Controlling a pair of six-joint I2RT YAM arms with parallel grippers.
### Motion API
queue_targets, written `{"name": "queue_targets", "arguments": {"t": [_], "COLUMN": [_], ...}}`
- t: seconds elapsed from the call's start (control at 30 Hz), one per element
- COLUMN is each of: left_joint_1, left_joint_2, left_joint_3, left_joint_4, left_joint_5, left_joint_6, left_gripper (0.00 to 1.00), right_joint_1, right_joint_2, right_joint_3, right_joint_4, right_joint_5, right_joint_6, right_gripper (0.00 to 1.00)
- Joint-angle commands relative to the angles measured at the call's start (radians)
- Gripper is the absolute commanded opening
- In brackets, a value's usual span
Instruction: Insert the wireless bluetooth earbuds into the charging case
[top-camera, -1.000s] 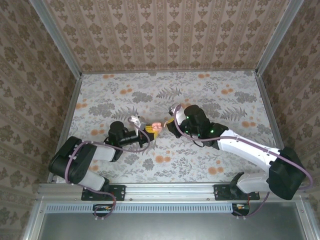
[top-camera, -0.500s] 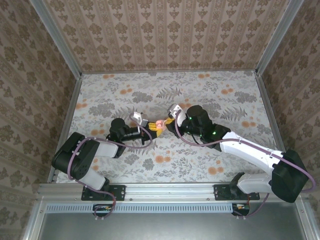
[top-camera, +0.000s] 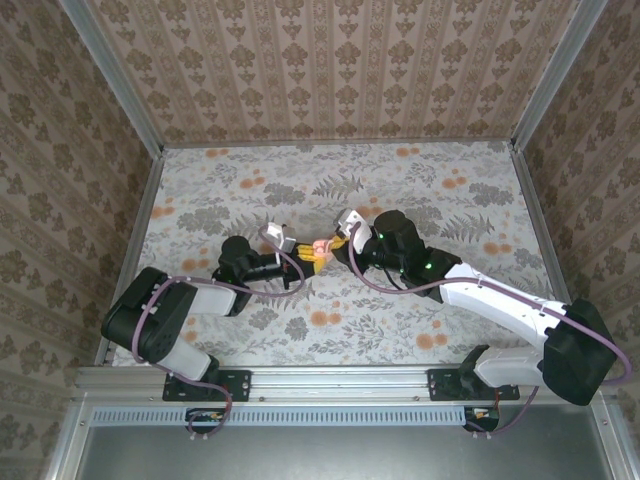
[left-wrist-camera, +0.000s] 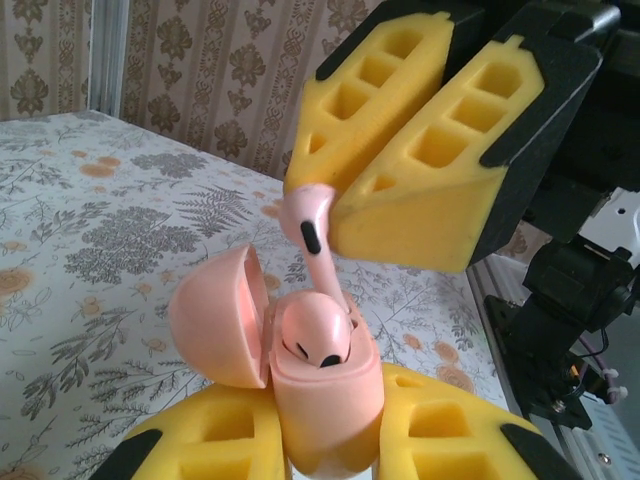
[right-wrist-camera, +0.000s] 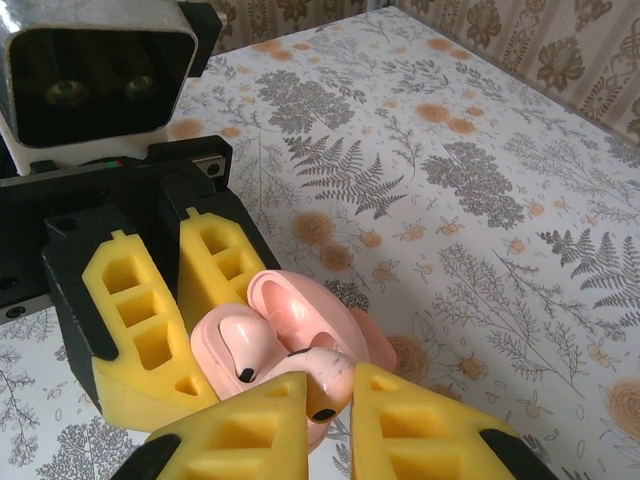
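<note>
**Item 1: charging case** (left-wrist-camera: 325, 395). Salmon-pink, upright, at the bottom centre of the left wrist view and near the middle of the top view. Its lid (left-wrist-camera: 215, 320) is hinged open and leans to the left.

**Item 2: seated earbud** (left-wrist-camera: 318, 338). Pink, it rests in the case's open mouth with a dark spot facing the camera.

**Item 3: second earbud** (left-wrist-camera: 308, 222). Pink, just above the seated one. Its upper end is caught at the tips of the yellow pads above, and its lower end reaches down to the case's mouth beside the seated earbud. How far in it sits cannot be told.

**Item 4: left gripper** (top-camera: 298, 258). Yellow foam pads are pressed against both sides of the case, pinching it.

**Item 5: right gripper** (top-camera: 337, 244). Its pads are drawn together on the second earbud, tip to tip with the left gripper.

**Item 6: table** (top-camera: 430, 200). Grey fern and orange flower print.

**Item 7: walls** (top-camera: 330, 70). Brown patterned wallpaper along the top and sides of the frame.
</note>
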Motion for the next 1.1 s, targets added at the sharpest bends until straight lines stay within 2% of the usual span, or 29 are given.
{"name": "queue_targets", "arguments": {"t": [0.0, 0.23, 0.63, 0.73, 0.9, 1.07], "left_joint_1": [-0.005, -0.005, -0.013, -0.014, -0.024, -0.042], "left_joint_2": [-0.034, -0.042, -0.055, -0.059, -0.07, -0.077], "left_joint_3": [0.036, 0.039, 0.046, 0.043, 0.043, 0.053], "left_joint_4": [0.046, 0.045, 0.045, 0.045, 0.045, 0.045], "left_joint_5": [0.02, 0.014, 0.025, 0.034, 0.057, 0.082], "left_joint_6": [-0.028, -0.037, -0.043, -0.033, -0.006, 0.007], "left_gripper": [0.16, 0.16, 0.16, 0.16, 0.16, 0.16], "right_joint_1": [0.007, 0.016, 0.016, -0.008, -0.098, -0.18], "right_joint_2": [-0.004, -0.013, -0.047, -0.075, -0.11, -0.065], "right_joint_3": [0.0, -0.004, -0.018, -0.042, -0.074, -0.049], "right_joint_4": [-0.002, -0.011, 0.002, 0.05, 0.12, 0.145], "right_joint_5": [-0.021, -0.04, -0.066, -0.101, -0.272, -0.478], "right_joint_6": [-0.029, -0.058, -0.062, -0.027, 0.094, 0.205], "right_gripper": [0.14, 0.15, 0.34, 0.43, 0.74, 0.83]}}
